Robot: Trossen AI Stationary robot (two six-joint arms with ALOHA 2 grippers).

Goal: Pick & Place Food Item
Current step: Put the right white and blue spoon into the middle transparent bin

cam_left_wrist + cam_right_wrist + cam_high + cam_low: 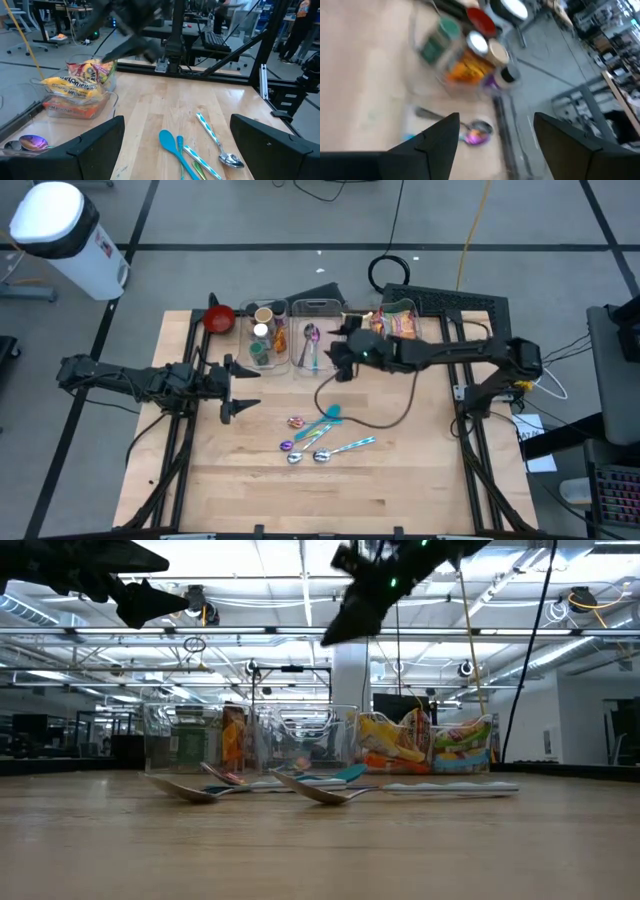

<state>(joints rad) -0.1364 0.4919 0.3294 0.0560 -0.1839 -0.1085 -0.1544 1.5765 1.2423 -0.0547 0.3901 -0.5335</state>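
- Right gripper (338, 357) is hovering high near the far edge of the bench, above the middle clear bin (317, 338); fingers are standing apart w/ nothing between them — released, empty.
- Left gripper (235, 385) is waiting over the left side of the bench, jaws spread wide, holding nothing.
- Task's thing: the food packets (396, 321) are sitting in the snack bin (102, 102) at the far edge, right of the middle bin; nothing food-like is lying loose on the bench, as far as I can tell.
- Step in hand, my read: right arm is between grasps. To do it well: keep fingers apart, line up over one packet, come straight down inside the bin walls, pinch the crinkly wrap mid-body, lift clear before moving sideways.
- Risk: packets are overlapping, so 2 could be coming up together.
- Containers: left bin (266, 336) is holding small jars and an orange pouch; middle bin is holding a couple of spoons.
- Loose spoons (322, 438) are lying mid-bench, well apart from the bins.
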